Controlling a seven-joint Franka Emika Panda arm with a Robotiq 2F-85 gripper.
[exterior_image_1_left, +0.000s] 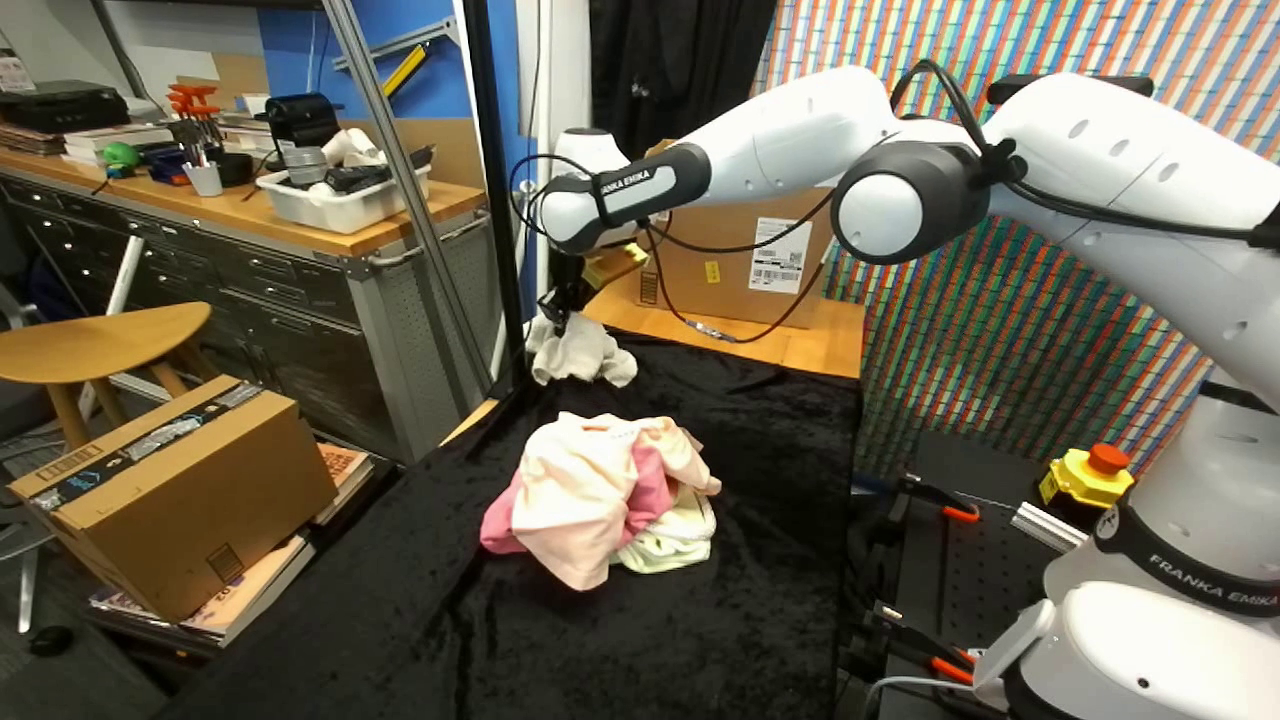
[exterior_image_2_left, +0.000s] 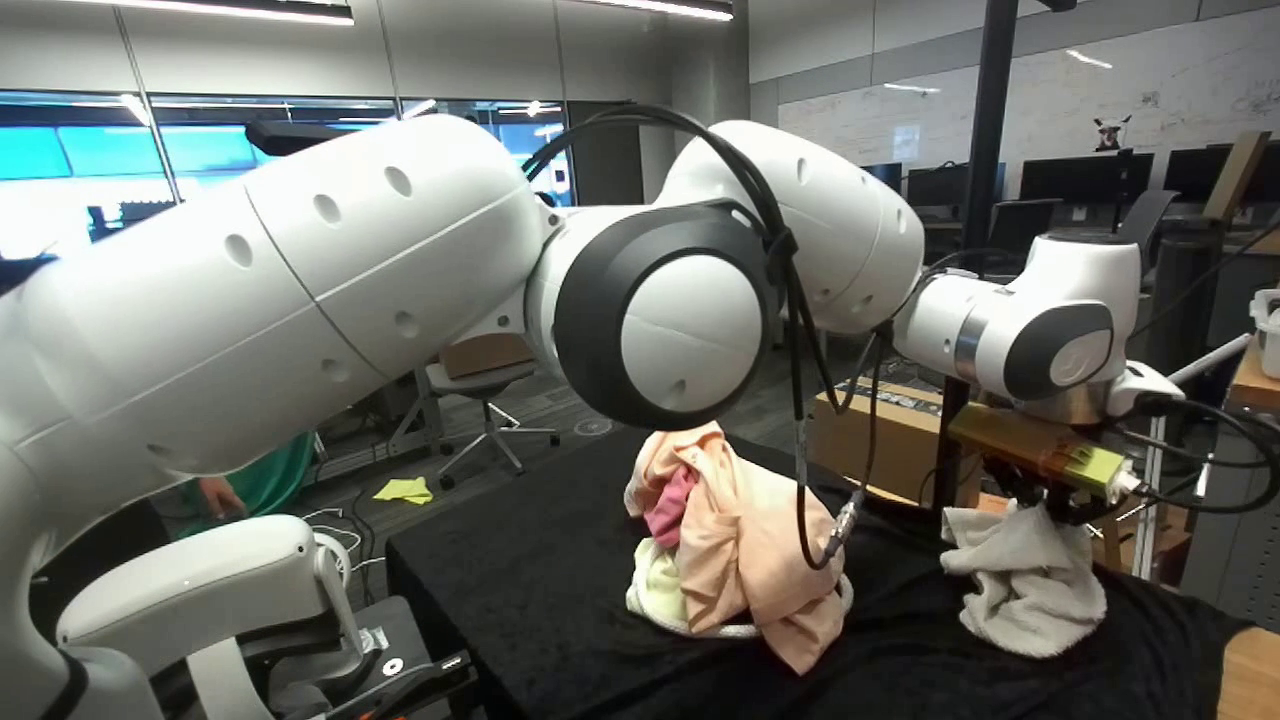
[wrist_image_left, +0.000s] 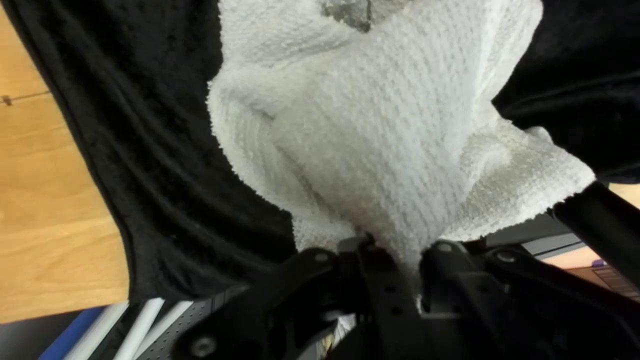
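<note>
Covering a table (wrist_image_left: 60, 215), a black sheet (exterior_image_1_left: 750, 630) lies wrinkled under a heap of clothes (exterior_image_1_left: 575, 480); a bench (exterior_image_1_left: 290, 350) and a box (exterior_image_1_left: 205, 500) stand nearby (monitors (exterior_image_2_left: 1085, 180) sit farther back). Near the sheet's edge, the gripper (wrist_image_left: 400, 252) pinches a cloth (exterior_image_2_left: 1035, 590) between its jaws, apart from the heap; the cloth is off-white, fuzzy, bunched in folds.

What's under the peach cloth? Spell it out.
Some pink cloth and pale green cloth peek out from beneath the peach cloth, with the black cover around them. Whatever lies under its middle is covered and cannot be seen.
</note>
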